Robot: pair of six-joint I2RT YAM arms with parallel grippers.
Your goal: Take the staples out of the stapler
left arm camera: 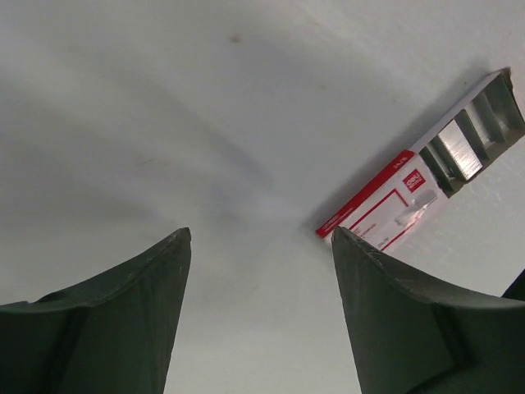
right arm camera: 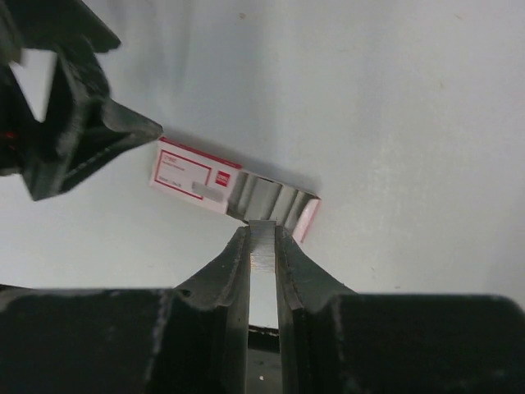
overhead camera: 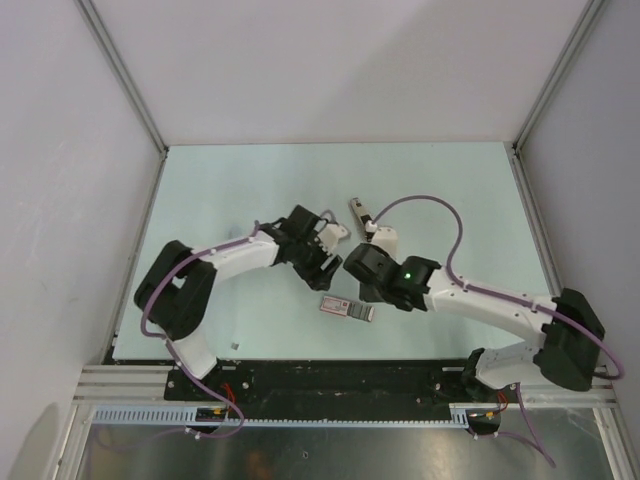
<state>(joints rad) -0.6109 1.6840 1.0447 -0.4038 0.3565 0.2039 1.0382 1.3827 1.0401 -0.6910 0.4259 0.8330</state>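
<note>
Beside the red-and-white box (right arm camera: 197,176), right pincer (right arm camera: 262,235) clamps the staples (right arm camera: 263,256); left pincer (left arm camera: 261,238) stands wide apart.

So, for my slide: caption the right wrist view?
Right fingers pinching a staple strip near the red-and-white box.

You see a table (overhead camera: 250,190) of pale mint green, and on it a box (right arm camera: 197,176) with a white label framed in red and a shiny grey ribbed end. The stapler (overhead camera: 357,212) looks pale grey-beige, and the staples (right arm camera: 262,246) are a plain silvery strip between the nearly black fingers (right arm camera: 234,271) of the right gripper (right arm camera: 262,234). The left gripper (left arm camera: 262,238) has the same dark greenish-black colour, while the left arm (overhead camera: 235,258) and the right arm (overhead camera: 490,300) are white and black, with a purple cable (overhead camera: 425,197) and one green light (overhead camera: 408,271).
</note>
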